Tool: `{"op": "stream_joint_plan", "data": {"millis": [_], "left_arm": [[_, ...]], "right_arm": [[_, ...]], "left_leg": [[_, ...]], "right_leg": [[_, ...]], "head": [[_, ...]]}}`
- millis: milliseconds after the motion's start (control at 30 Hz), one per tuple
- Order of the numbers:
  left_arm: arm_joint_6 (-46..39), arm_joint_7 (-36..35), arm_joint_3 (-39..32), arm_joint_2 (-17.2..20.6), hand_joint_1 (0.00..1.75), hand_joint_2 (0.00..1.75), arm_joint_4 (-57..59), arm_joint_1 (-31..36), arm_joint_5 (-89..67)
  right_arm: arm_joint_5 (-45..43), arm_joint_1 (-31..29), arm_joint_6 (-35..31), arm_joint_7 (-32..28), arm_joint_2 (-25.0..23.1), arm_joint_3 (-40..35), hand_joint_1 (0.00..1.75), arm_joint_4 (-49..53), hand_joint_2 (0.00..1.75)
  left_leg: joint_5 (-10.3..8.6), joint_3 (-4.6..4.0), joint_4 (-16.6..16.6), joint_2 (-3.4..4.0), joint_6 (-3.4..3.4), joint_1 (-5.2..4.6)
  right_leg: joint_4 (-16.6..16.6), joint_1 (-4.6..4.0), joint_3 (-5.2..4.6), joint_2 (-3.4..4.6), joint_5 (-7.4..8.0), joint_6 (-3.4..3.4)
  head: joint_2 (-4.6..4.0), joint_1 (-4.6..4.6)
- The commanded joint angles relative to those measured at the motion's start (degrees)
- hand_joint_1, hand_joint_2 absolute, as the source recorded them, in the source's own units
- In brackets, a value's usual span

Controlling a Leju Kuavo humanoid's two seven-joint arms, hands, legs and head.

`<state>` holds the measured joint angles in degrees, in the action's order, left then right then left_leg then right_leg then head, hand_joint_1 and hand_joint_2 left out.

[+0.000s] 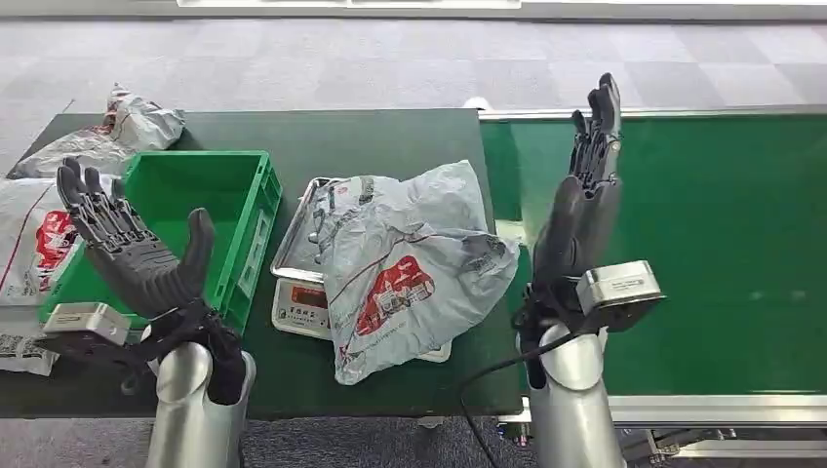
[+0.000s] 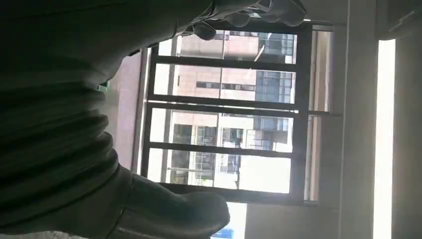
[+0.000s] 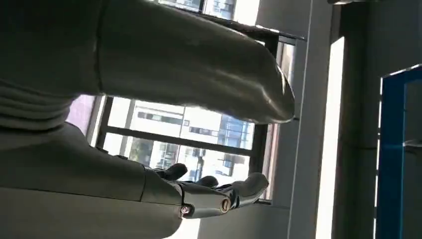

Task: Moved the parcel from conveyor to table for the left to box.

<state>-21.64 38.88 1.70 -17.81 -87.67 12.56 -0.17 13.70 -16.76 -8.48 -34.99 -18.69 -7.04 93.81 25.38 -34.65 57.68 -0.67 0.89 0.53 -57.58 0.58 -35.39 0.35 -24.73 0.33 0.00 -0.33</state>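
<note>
Dark green rectangular table (image 1: 371,132), butted against the green conveyor belt (image 1: 722,234) on its right. Directly on it: an open green plastic crate (image 1: 210,210) at left; a white digital scale with a steel tray (image 1: 297,292) at centre; crumpled grey plastic mailer bags (image 1: 117,136) at the far-left corner; white printed mailer bags (image 1: 24,244) along the left edge.

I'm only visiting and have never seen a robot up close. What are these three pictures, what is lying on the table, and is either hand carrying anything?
The wide picture is the robot's own view, looking down. Its left hand and right hand are raised, fingers apart, holding nothing. On the dark table a grey parcel lies on a scale, beside a green crate. More grey bags lie at the far left. The green conveyor is on the right. The other two pictures come from wrist cameras, which face windows past the hands.
</note>
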Motion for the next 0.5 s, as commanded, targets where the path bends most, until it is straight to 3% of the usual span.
{"op": "stream_joint_plan", "data": {"millis": [33, 100, 133, 167, 267, 400, 500], "left_arm": [[-1.7, -2.2, 3.4, 1.8, 0.0, 1.75, 2.7, -2.1, -4.8], [-1.7, -2.2, 3.4, 1.7, 0.0, 1.75, 3.0, -1.9, -4.8], [-2.8, -6.8, 5.9, 3.4, 0.0, 1.75, 5.7, -0.8, -14.0], [-0.4, -9.4, 7.2, 4.1, 0.0, 1.75, 7.4, 0.0, -18.8], [4.5, -14.0, 10.4, 4.0, 0.0, 1.75, 16.2, 5.4, -34.1], [7.0, -18.6, 15.2, 3.0, 0.0, 1.75, 39.3, 18.3, -49.8], [8.8, -16.7, 16.9, 1.4, 0.0, 1.75, 53.0, 24.2, -51.4]], "right_arm": [[1.6, 2.2, -6.9, -3.7, 0.0, 1.1, 0.0, 4.5, 0.0], [1.6, 2.5, -7.1, -3.3, 0.1, 0.8, 0.0, 5.2, 0.0], [4.9, 3.6, -13.1, -5.0, -0.2, 0.0, 0.0, 8.7, 0.0], [6.1, 4.3, -17.3, -5.0, 1.0, -2.4, 0.0, 11.9, 1.75], [8.3, 6.3, -25.1, -5.0, 4.4, -11.1, 0.0, 18.1, 1.75], [9.2, 4.7, -27.0, -5.0, 5.7, -17.9, 0.0, 15.3, 1.75], [7.5, 1.6, -28.3, -5.0, 6.1, -20.9, 0.0, 10.8, 1.75]], "left_leg": [[0.08, 0.33, -0.2, 0.03, -0.04, 0.0], [0.02, 0.12, -0.1, -0.06, -0.02, -0.02], [0.03, 0.17, -0.1, -0.09, -0.03, -0.03], [0.04, 0.23, -0.1, -0.14, -0.03, -0.03], [0.01, 0.15, -0.1, -0.26, -0.03, -0.05], [-0.11, 0.06, -0.1, -0.68, -0.07, -0.06], [-0.08, 0.14, -0.1, -0.35, -0.08, -0.07]], "right_leg": [[0.2, -0.02, 0.34, -0.06, -0.08, -0.01], [0.1, 0.0, 0.13, -0.11, -0.06, -0.01], [0.1, 0.01, 0.19, -0.16, -0.09, -0.01], [0.1, 0.01, 0.28, -0.21, -0.12, -0.01], [0.1, 0.04, 0.23, -0.33, -0.14, -0.01], [0.1, 0.04, 0.29, -0.77, -0.18, 0.08], [0.1, 0.06, 0.25, -0.42, -0.09, 0.1]], "head": [[0.0, 0.0], [0.0, 0.0], [0.0, 0.0], [0.0, 0.0], [0.0, 0.0], [0.0, 0.04], [0.0, 0.0]]}}
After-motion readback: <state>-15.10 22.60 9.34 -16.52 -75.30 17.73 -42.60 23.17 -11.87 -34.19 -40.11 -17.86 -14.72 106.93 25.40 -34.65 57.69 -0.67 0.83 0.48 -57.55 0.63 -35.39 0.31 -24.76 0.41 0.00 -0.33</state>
